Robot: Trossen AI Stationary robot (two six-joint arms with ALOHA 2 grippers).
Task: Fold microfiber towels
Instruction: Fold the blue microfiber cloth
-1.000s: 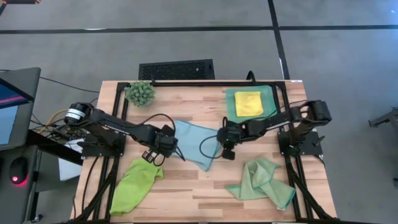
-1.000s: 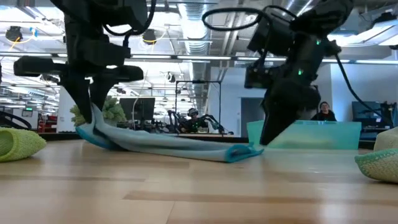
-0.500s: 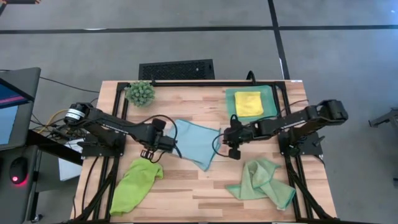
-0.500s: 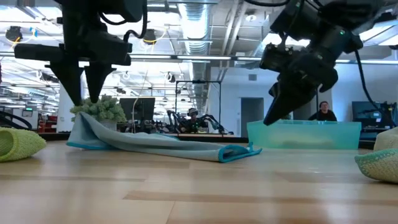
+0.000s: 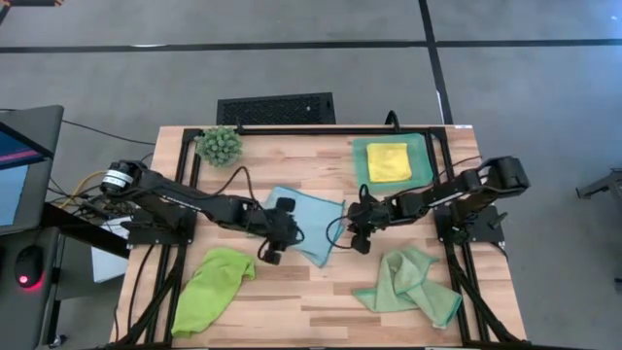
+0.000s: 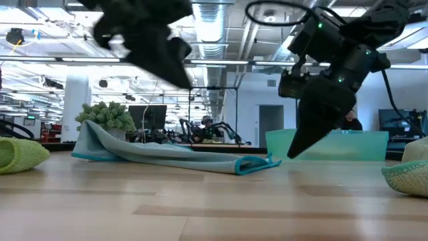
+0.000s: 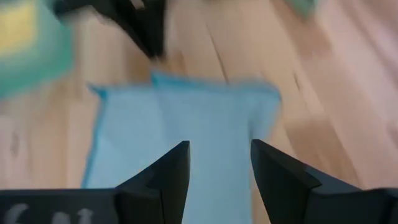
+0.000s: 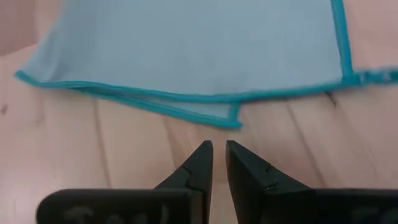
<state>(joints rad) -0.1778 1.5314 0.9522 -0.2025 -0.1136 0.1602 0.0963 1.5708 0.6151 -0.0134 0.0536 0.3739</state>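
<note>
High view, your bench point(image 5: 292, 301) as it stands:

- Light blue towel point(image 5: 309, 222): folded, its left end humped up, at the bench's middle, between your two grippers. Right wrist view shows two layers with a teal hem point(image 8: 205, 74).
- Yellow towel point(image 5: 388, 161): folded, resting in the teal tray point(image 5: 360, 160) at the far right corner.
- Lime green towel point(image 5: 210, 290): crumpled, near the front left corner.
- Pale sage green towel point(image 5: 410, 284): crumpled, toward the front right.
- Spiky green plant point(image 5: 220, 145): far left corner.
- Left gripper point(image 5: 275, 243): raised over the blue towel's left edge, holding nothing; left wrist view shows its fingers point(image 7: 163, 177) spread apart above the cloth.
- Right gripper point(image 5: 358, 236): just beside the blue towel's right corner, tips angled down toward the wood in the low view point(image 6: 301, 144); right wrist view shows its fingers point(image 8: 198, 163) almost together with a thin gap, gripping nothing, apart from the hem.
</note>
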